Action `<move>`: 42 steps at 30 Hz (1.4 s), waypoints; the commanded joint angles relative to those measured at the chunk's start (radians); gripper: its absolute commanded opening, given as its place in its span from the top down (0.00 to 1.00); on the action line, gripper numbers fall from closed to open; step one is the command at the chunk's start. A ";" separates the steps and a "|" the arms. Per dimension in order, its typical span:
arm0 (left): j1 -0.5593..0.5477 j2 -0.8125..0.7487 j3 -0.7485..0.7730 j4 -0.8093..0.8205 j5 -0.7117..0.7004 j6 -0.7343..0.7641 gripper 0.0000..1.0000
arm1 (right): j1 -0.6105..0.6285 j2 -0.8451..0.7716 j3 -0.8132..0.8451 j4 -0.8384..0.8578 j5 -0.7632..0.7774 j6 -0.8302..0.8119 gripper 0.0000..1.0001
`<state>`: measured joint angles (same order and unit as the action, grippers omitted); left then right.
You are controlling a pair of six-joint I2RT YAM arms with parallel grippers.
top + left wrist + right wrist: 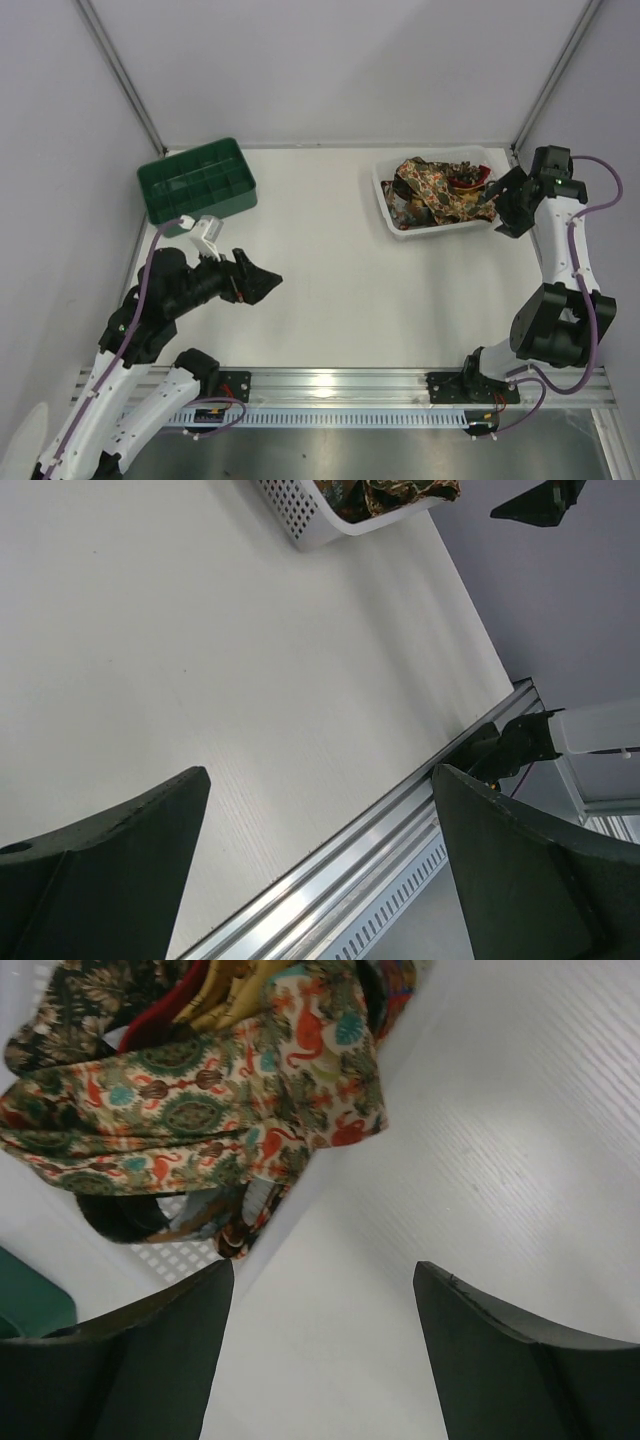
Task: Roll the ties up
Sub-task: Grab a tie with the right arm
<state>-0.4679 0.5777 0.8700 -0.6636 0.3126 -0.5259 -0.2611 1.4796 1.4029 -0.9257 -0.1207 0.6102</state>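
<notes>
Just ahead of the right pincer (323, 1266), we see the ties (200, 1110) heaped over each other and cut by the top edge; we cannot count them.

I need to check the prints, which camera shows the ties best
The right wrist view: the ties fill its upper left, prints sharp. The top external view shows the whole pile, small, in the white tray. The left wrist view catches only a scrap at its top edge.
</notes>
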 commanded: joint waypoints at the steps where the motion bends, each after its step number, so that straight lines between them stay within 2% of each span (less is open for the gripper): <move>1: 0.006 -0.035 -0.032 -0.039 0.005 0.038 0.00 | 0.052 0.022 0.027 0.125 -0.068 0.051 0.21; 4: 0.006 -0.042 -0.037 -0.057 -0.038 0.052 0.00 | 0.114 0.091 0.083 0.131 -0.005 0.097 0.21; 6: 0.006 -0.024 -0.026 -0.065 -0.044 0.078 0.00 | 0.152 0.128 0.103 0.130 0.032 0.114 0.25; 13: 0.006 0.047 0.017 -0.080 -0.064 0.132 0.00 | 0.207 0.261 0.162 0.126 0.119 0.079 0.32; 14: 0.006 0.060 0.020 -0.086 -0.063 0.139 0.00 | 0.210 0.280 0.171 0.125 0.148 0.080 0.35; 20: 0.008 0.077 0.023 -0.094 -0.073 0.153 0.00 | 0.258 0.324 0.232 0.068 0.305 0.071 0.39; 34: 0.009 0.111 0.027 -0.093 -0.055 0.181 0.00 | 0.258 0.372 0.274 0.030 0.319 0.034 0.39; 36: 0.009 0.113 0.027 -0.094 -0.053 0.185 0.00 | 0.292 0.380 0.274 0.040 0.320 0.036 0.39; 42: 0.012 0.111 0.029 -0.105 -0.058 0.190 0.00 | 0.299 0.409 0.278 0.013 0.377 0.036 0.39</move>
<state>-0.4667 0.6918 0.8585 -0.7666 0.2474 -0.3588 0.0364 1.8851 1.6451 -0.8894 0.2066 0.6579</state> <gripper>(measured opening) 0.996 0.609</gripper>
